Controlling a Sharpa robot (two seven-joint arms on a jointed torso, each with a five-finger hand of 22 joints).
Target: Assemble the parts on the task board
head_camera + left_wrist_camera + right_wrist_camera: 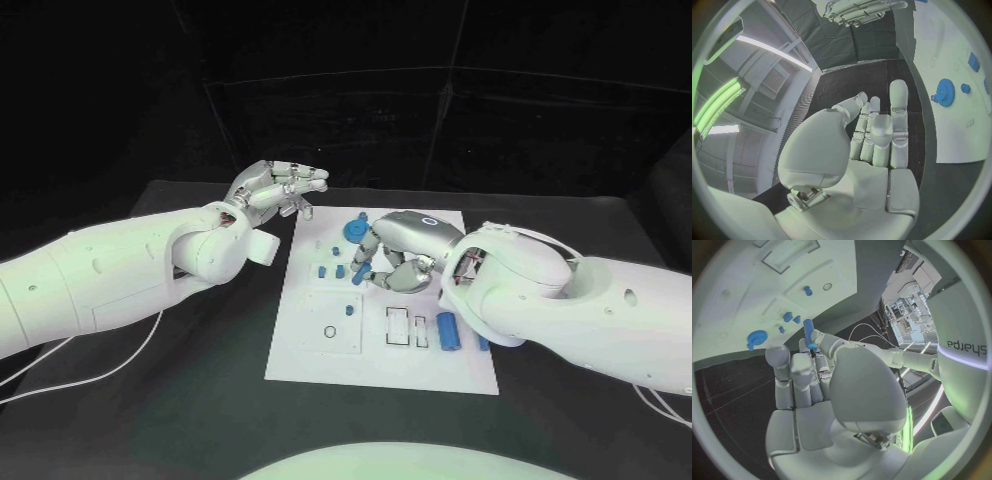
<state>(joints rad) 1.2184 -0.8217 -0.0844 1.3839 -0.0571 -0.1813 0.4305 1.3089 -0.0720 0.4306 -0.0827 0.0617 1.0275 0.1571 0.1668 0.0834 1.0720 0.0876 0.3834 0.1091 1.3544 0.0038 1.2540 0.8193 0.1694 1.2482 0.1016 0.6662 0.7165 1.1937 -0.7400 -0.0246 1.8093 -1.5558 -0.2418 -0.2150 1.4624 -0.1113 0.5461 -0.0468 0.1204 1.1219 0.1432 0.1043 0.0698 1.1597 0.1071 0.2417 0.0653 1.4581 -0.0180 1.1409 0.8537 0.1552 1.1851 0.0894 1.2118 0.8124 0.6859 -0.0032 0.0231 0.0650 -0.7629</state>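
Note:
The white task board [317,345] lies mid-table, with a blue gear [355,232] near its far edge and small blue parts [329,270] beside it. My right hand [392,250] hovers over the board's far half and pinches a slim blue peg [808,330] between thumb and a finger; the peg's tip [359,278] points down at the board. My left hand [274,190] is raised beyond the board's far left corner, its fingers [898,107] apart and holding nothing. The left wrist view shows the gear [945,91] on the board [954,135].
A larger blue cylinder [449,332] and a small blue piece [483,342] lie on the board's near right part, next to rectangular slots [397,328]. A white cable [101,375] trails over the black table at the left.

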